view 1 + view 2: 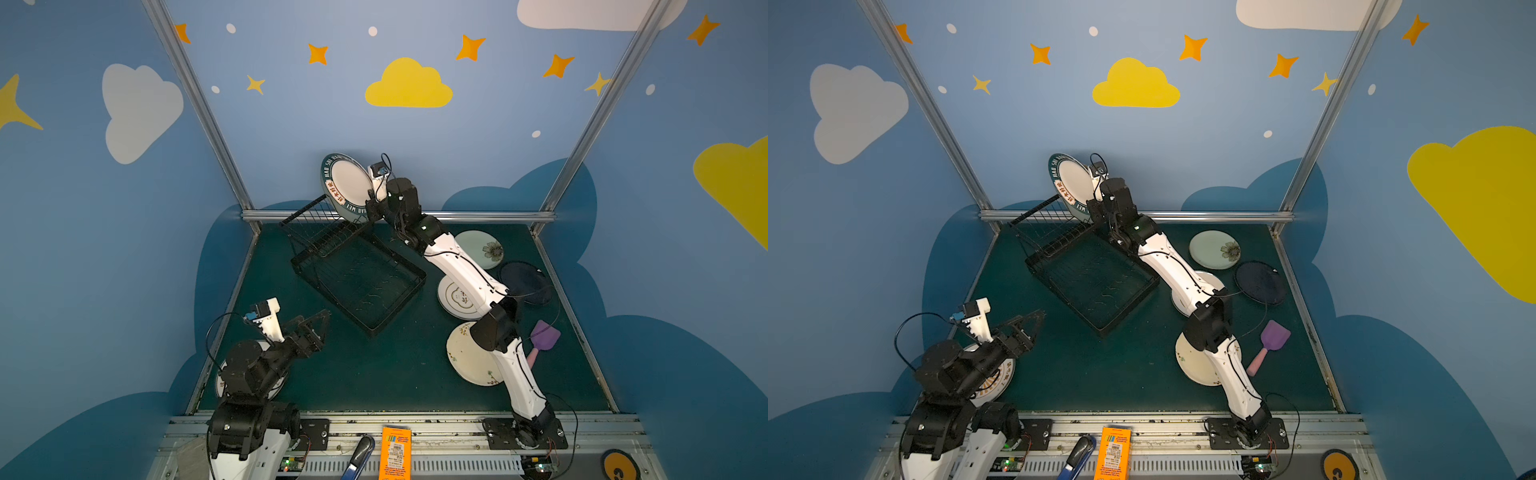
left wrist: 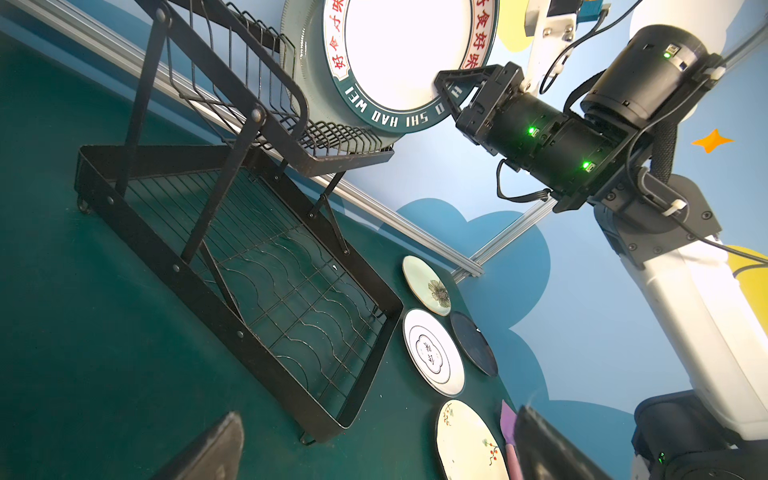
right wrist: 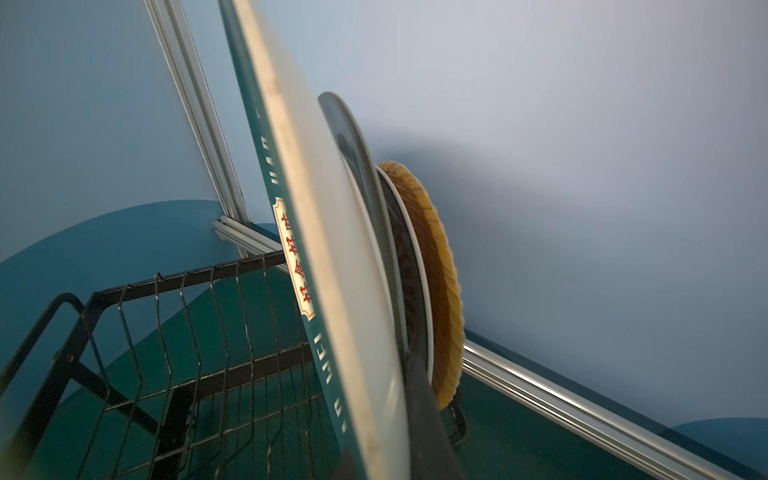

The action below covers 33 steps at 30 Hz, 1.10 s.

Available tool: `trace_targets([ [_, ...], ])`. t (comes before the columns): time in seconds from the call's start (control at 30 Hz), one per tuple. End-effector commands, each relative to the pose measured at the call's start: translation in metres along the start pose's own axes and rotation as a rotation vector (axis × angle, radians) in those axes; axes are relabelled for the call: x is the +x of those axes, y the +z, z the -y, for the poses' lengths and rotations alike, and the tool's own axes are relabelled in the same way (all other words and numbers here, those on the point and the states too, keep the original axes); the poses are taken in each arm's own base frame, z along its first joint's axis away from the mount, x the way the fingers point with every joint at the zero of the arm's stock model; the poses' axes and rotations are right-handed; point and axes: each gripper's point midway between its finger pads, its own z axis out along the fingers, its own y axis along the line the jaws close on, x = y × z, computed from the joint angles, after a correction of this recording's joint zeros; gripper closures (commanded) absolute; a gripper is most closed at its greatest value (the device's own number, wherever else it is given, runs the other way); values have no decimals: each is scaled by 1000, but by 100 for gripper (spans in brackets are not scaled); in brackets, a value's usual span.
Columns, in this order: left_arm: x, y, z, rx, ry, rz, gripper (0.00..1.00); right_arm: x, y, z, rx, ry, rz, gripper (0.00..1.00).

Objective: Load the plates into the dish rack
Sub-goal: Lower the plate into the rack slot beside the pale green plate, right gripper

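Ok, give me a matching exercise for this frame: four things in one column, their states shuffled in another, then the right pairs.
Things:
1. lettered-rim plate
2. navy plate
3. orange woven plate
4. left tool

States:
A. standing in the dish rack, no tool on it
B. open, holding nothing
C. gripped at its rim by the right tool
D. lying flat on the table

Pairs: 1-C, 2-D, 3-A, 4-B.
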Motion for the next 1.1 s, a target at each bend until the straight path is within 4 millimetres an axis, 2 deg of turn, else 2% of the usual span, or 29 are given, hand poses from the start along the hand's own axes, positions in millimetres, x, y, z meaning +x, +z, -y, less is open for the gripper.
trace_targets([
  [0.0, -4, 1, 4, 19, 7, 14, 0, -31, -4, -8, -11, 23, 108, 100],
  [0.2, -4, 0, 5, 26, 8, 16, 0, -24, -1, -12, -4, 0, 95, 100],
  [0.63, -5, -2, 7, 35, 12, 26, 0, -42, -16, -36, 26, -87, 164, 100],
  [1.07, -6, -5, 9, 44, 17, 38, 0, -37, -15, -45, 41, -80, 167, 100],
])
